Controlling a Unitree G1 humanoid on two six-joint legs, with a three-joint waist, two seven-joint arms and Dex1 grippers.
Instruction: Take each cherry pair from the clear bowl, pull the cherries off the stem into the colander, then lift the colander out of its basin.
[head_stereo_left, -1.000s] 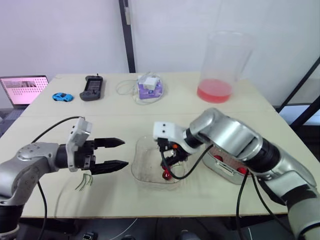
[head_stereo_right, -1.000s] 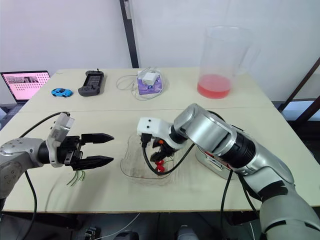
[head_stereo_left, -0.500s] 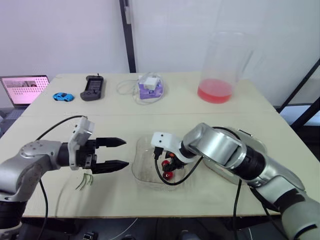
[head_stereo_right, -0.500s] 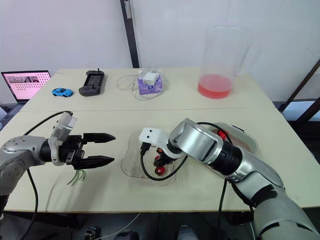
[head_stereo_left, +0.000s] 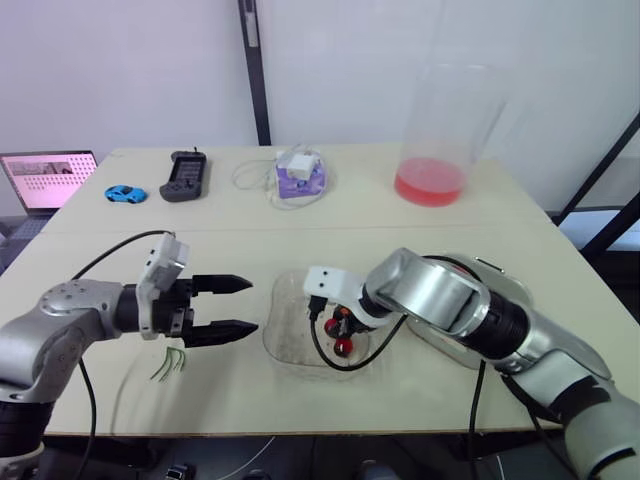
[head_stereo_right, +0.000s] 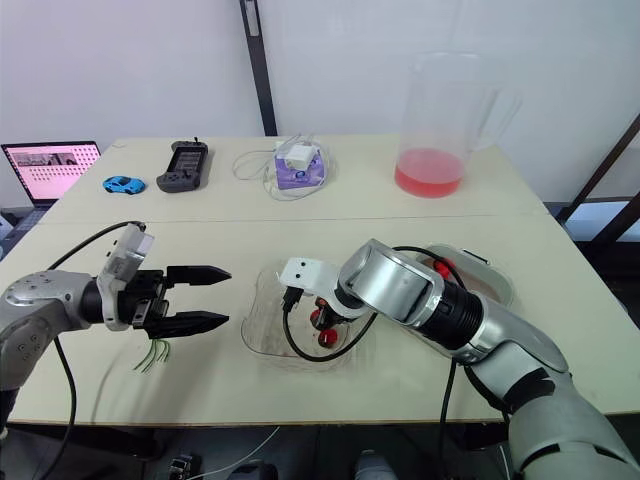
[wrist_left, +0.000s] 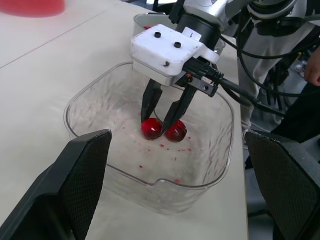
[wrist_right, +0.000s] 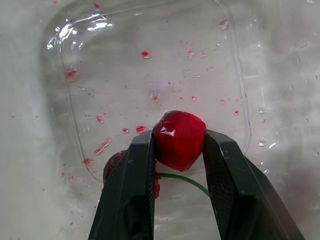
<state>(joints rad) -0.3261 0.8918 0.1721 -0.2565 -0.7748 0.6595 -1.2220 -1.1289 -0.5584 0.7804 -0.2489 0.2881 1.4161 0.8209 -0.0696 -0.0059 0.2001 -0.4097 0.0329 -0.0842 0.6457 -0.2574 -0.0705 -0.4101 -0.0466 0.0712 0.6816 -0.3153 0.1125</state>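
Note:
The clear bowl (head_stereo_left: 290, 345) sits at the table's middle front. My right gripper (wrist_right: 178, 141) reaches down into it and is shut on one red cherry (wrist_right: 179, 137). The paired cherry (wrist_right: 113, 164) lies half hidden behind a finger, with the green stem (wrist_right: 187, 181) running between them. In the left wrist view both cherries (wrist_left: 151, 128) rest on the bowl floor under the right gripper's fingers (wrist_left: 150, 102). My left gripper (head_stereo_left: 243, 305) hovers open just left of the bowl. The metal basin (head_stereo_right: 492, 272) with the colander lies behind my right arm, with red cherries (head_stereo_right: 443, 268) inside.
Loose green stems (head_stereo_left: 168, 362) lie on the table below my left gripper. At the back stand a pitcher of red liquid (head_stereo_left: 440, 140), a purple box with a charger (head_stereo_left: 300, 173), a black controller (head_stereo_left: 184, 176), a blue toy car (head_stereo_left: 124, 193) and a laptop (head_stereo_left: 45, 180).
My right arm has sunk lower, uncovering the basin behind it, and its gripper has settled onto the cherries in the bowl. The left arm has stayed put.

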